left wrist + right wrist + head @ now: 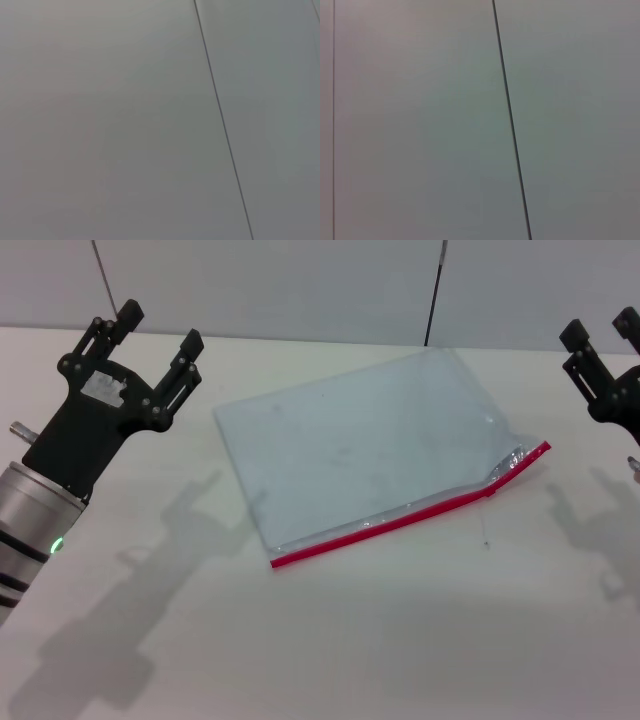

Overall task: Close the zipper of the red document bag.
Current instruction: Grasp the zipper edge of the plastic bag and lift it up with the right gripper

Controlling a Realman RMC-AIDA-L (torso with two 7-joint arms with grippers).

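The red document bag [370, 440] lies flat on the white table in the head view, a pale blue-grey pouch turned at an angle. Its zipper [400, 523] runs as a thin red strip along the near long edge, edged by a silvery band, and the edge is raised and buckled near its right end [515, 462]. My left gripper [160, 335] hovers open to the left of the bag, apart from it. At the right edge of the view my right gripper [600, 332] is held up, open and empty. Both wrist views show only a plain wall.
The white table [350, 640] spreads around the bag, with the arms' shadows on it. A grey wall with a dark vertical seam [433, 290] stands behind the table's far edge.
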